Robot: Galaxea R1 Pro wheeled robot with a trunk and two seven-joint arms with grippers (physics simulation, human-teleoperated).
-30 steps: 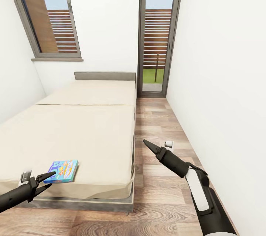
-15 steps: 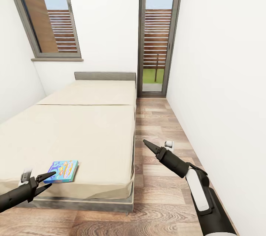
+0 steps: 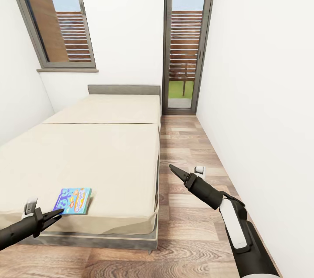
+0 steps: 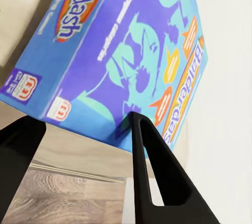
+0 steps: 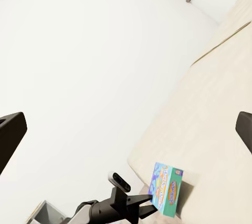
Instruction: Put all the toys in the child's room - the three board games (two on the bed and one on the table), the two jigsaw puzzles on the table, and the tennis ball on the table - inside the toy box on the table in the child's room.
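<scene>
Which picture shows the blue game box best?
The left wrist view: the blue game box looms large, its print readable, its edge held between the left claw's fingers. The head view shows it small on the bed; the right wrist view, tiny.

Bright, even daylight enters through the windows [image 3: 185, 38]; shadows are soft, walls nearly wash out, and wide-angle distortion tilts edge frames.

Open floor [image 3: 192, 147] runs between bed [image 3: 87, 156] and wall [image 3: 261, 95], seemingly unobstructed.
</scene>
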